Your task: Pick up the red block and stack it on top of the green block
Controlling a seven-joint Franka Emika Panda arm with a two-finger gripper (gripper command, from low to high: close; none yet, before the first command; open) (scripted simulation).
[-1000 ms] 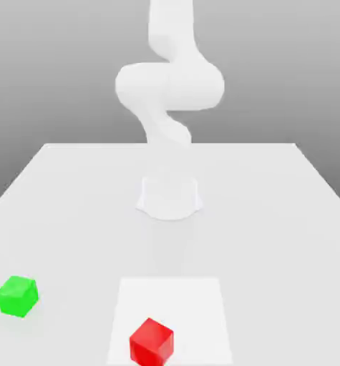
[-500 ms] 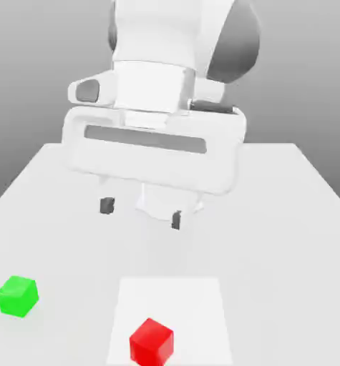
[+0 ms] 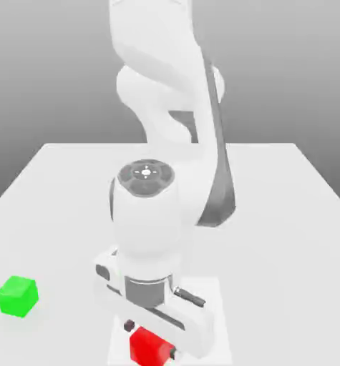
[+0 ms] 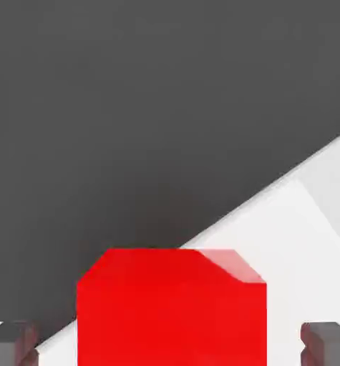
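**Jaws straddle the red block, no contact visible yet**

The gripper (image 3: 152, 339) hangs low over the table (image 3: 287, 214), pointing down, with the red block (image 3: 149, 349) directly beneath the hand and between its two fingers. In the hand view a dark fingertip (image 4: 11, 343) stands on each side of the block, and a strip of pale surface shows between each pad and the nearest red face. The jaws are therefore wide open, not clamped, and nothing is held. The block rests on a lighter square patch (image 3: 212, 293) of the table. The green block (image 3: 17, 296) sits well away from the tool, towards the exterior view's left, with open table between.

The red block looks like a small rigid cube with flat, smooth faces. It is probably light and will not deform under pressure. The best hold is on the two opposite vertical faces now facing the pads, around mid-height, with the pads flat on. A grip across the corners could let the cube twist or slip out, which would spoil a square landing on the green block.
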